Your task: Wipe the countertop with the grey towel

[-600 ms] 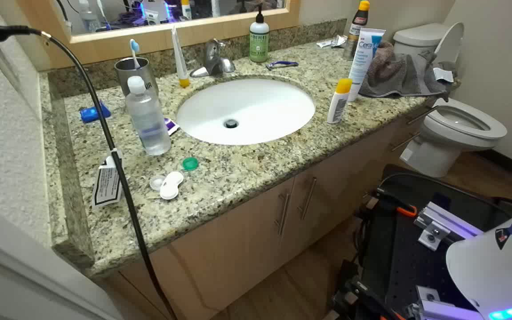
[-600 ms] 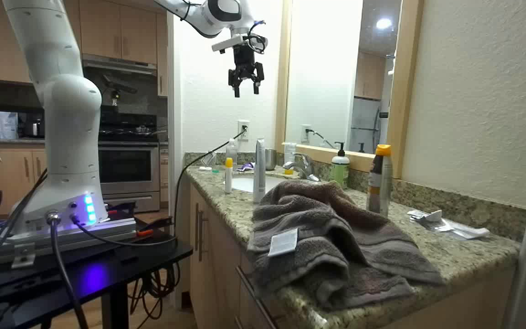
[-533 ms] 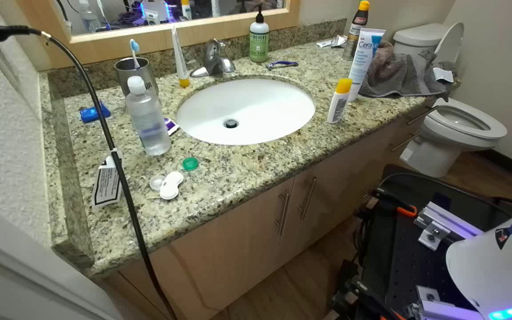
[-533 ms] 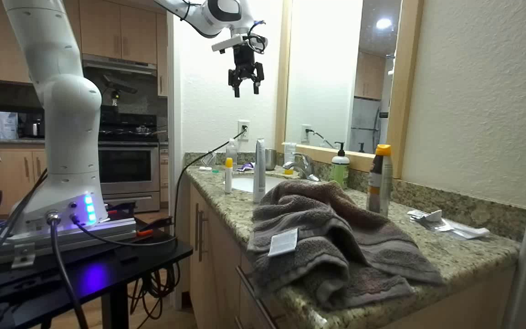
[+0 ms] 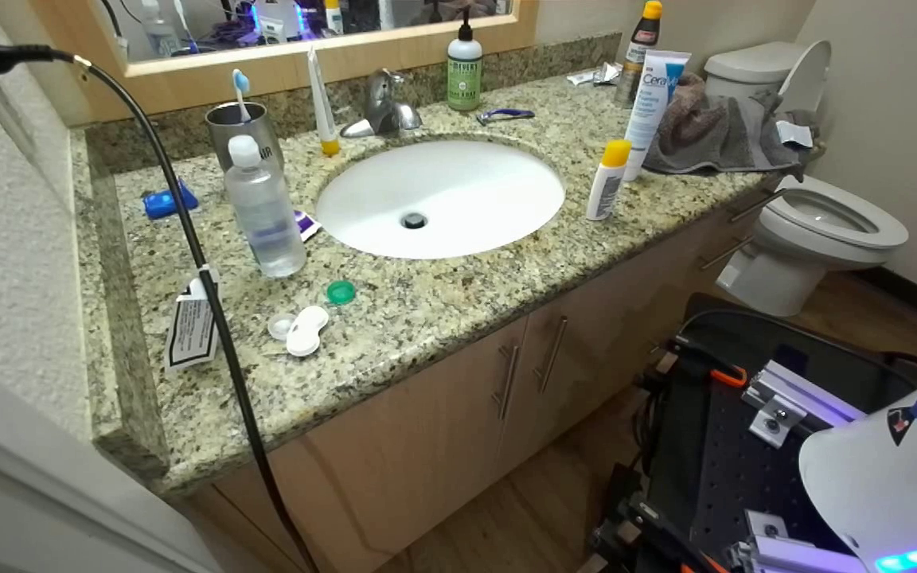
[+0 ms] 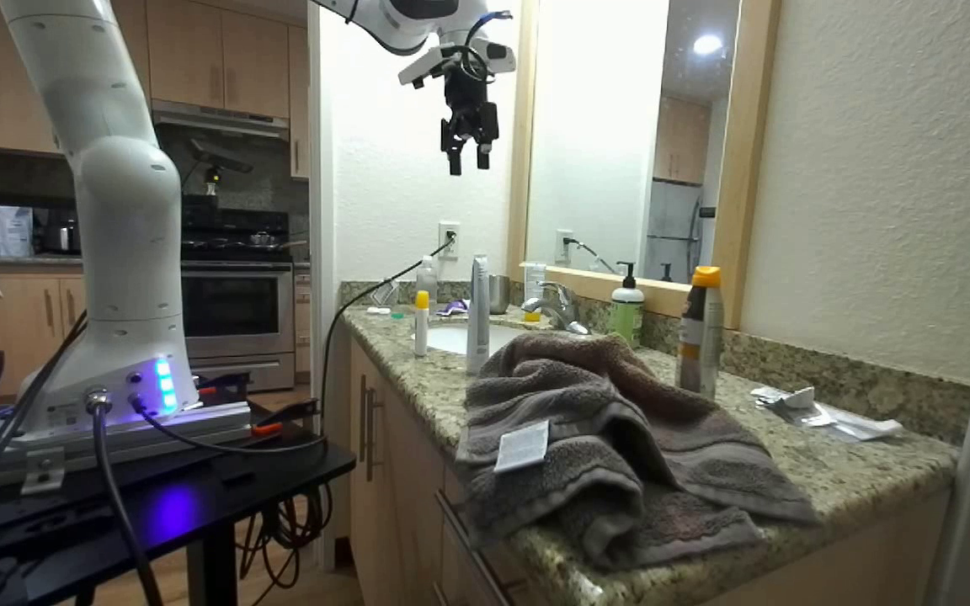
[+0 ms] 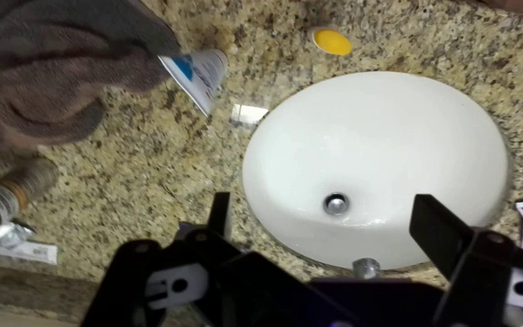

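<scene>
The grey towel (image 6: 620, 412) lies bunched on the near end of the granite countertop (image 6: 864, 471), with brownish patches and a white tag. In an exterior view the towel (image 5: 705, 135) drapes at the counter's far end, partly behind a tube. My gripper (image 6: 469, 162) hangs high above the counter, pointing down, well apart from the towel. In the wrist view the fingers of the gripper (image 7: 323, 200) are spread with nothing between them, above the sink. The towel (image 7: 61, 68) shows at that view's upper left, cut off by the edge. My gripper is out of view in an exterior view.
A white sink (image 5: 442, 199) sits mid-counter. A white tube (image 5: 653, 111) and a yellow-capped bottle (image 5: 609, 181) stand between sink and towel. A spray can (image 6: 700, 332) and wrappers (image 6: 822, 412) are behind the towel. A soap pump (image 6: 626, 307) and faucet (image 5: 383, 107) line the back.
My gripper has moved a little to the right in an exterior view and has turned slightly, with the arm rising a little. The towel and the counter items have not moved.
</scene>
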Available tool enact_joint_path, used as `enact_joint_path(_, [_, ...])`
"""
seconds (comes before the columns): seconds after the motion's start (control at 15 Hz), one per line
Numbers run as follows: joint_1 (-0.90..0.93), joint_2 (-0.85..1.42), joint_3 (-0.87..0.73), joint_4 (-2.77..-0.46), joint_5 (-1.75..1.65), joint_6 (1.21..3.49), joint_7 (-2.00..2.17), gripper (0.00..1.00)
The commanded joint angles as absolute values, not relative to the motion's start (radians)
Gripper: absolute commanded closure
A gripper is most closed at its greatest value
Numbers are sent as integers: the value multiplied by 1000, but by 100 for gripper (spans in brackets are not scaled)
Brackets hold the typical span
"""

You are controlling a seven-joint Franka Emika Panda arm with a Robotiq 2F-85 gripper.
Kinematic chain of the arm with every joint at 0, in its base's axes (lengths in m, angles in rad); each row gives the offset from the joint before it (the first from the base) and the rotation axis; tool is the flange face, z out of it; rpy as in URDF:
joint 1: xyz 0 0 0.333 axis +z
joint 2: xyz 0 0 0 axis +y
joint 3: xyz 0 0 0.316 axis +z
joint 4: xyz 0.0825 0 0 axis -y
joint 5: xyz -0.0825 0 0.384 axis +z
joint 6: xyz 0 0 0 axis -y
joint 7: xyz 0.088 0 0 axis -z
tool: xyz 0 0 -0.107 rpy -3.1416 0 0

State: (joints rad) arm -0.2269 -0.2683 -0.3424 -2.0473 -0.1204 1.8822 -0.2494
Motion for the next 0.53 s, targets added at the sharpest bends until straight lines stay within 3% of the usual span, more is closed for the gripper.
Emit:
enact_joint_path(0.0, [-325, -355, -421, -2189, -101, 1912, -222, 0])
enact_joint_path(0.33, [-464, -411, -529, -2396, -104, 1971, -148, 0])
enact_joint_path(0.47, [-457, -376, -527, -2341, -102, 1930, -175, 0])
